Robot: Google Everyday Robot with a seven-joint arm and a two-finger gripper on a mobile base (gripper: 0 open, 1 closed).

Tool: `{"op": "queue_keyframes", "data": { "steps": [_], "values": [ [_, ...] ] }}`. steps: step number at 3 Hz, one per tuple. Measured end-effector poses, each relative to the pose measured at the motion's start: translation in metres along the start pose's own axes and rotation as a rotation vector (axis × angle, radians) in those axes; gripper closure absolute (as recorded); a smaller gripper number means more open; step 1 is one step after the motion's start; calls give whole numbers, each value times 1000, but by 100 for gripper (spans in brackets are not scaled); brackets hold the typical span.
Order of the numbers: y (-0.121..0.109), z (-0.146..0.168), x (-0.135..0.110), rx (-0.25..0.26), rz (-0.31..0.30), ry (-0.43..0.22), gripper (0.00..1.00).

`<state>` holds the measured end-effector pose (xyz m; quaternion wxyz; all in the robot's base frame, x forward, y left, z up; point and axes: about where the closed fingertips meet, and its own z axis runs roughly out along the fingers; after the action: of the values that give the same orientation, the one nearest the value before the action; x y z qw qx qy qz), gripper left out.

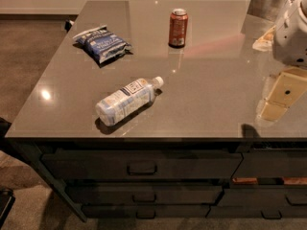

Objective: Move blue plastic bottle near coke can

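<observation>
Hanging over the right edge of the grey table [211, 80], about halfway along it, is the robot's arm. The bulky white wrist section [292, 32] sits higher up, and the beige two-finger gripper [280, 97] points down and a bit toward the front edge below it. It's spread wide open. It's holding nothing and it's well apart from both task things.

The clear pale-blue plastic bottle with the white cap and white-and-dark-blue label [125, 101] is lying on its side near the front edge, left of the middle. Its cap points toward the far right corner.

The small red-brown coke can with the silver top [178, 28] stands upright near the far edge, roughly mid-table. It's well apart from the bottle.

Other stuff: a crinkled blue chip bag [101, 43] lies flat toward the far left corner, off to the left of the line between bottle and can. There's a metal container [263, 5] at the far right corner. Dark drawers with handles [141, 166] run under the front edge.
</observation>
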<state>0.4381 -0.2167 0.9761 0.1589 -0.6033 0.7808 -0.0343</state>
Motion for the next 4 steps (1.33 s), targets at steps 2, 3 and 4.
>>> {"op": "queue_keyframes", "data": {
  "steps": [2,3,4],
  "values": [
    [-10,8,-17,-7,-50,-15,0],
    [-22,25,-47,-20,-133,-58,0],
    [-31,44,-80,-27,-223,-88,0]
  ]
}}
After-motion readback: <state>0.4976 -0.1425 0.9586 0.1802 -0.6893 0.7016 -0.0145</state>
